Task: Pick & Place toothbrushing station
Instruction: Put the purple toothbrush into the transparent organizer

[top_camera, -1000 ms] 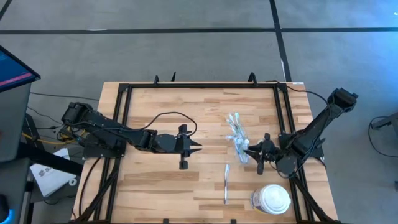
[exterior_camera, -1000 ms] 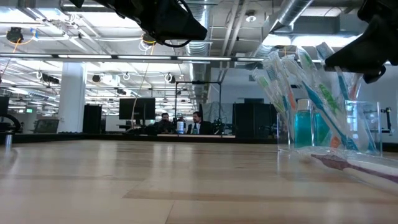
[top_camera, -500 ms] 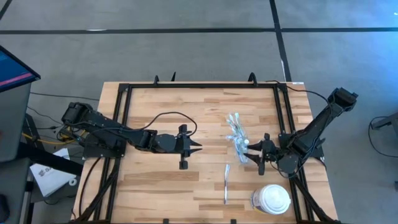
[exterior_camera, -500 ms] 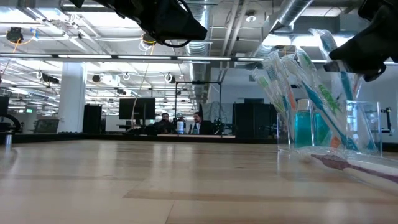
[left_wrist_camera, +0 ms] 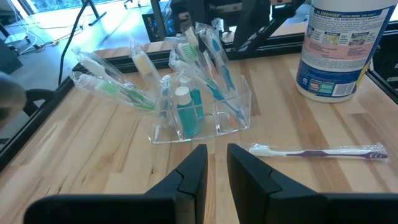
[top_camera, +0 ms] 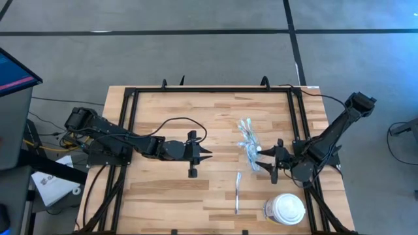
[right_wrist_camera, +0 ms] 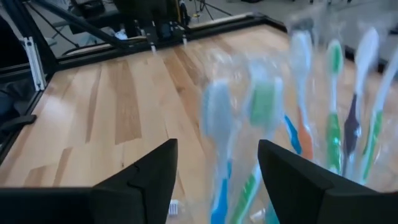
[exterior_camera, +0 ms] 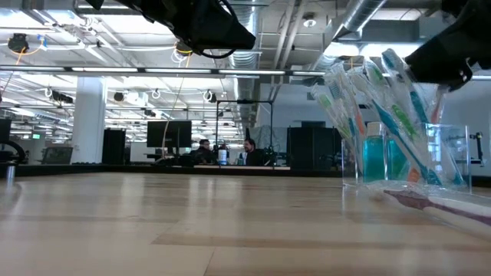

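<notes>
The toothbrushing station (top_camera: 250, 149) is a clear plastic holder (left_wrist_camera: 231, 104) standing on the table right of centre. It is filled with wrapped toothbrushes (right_wrist_camera: 336, 106) that lean out of its top, and it holds a teal tube (left_wrist_camera: 196, 102). My right gripper (top_camera: 263, 160) is open just right of it, level with the brush heads (exterior_camera: 395, 65), its fingers on either side of a blurred wrapped brush (right_wrist_camera: 217, 124) without touching it. My left gripper (top_camera: 208, 155) hovers mid-table, left of the station, fingers (left_wrist_camera: 193, 171) only a narrow gap apart and empty.
One wrapped purple-handled toothbrush (top_camera: 238, 191) lies flat on the table nearer the front edge than the station. A large white lidded container (top_camera: 286, 209) stands at the front right. A black frame rail (top_camera: 297, 130) runs along the table's sides. Bare wood lies between my left gripper and the station.
My right gripper has opened and let go of a wrapped blue toothbrush. The brush's head swung upright, then settled leaning among the others in the holder. The gripper stayed beside the station.
</notes>
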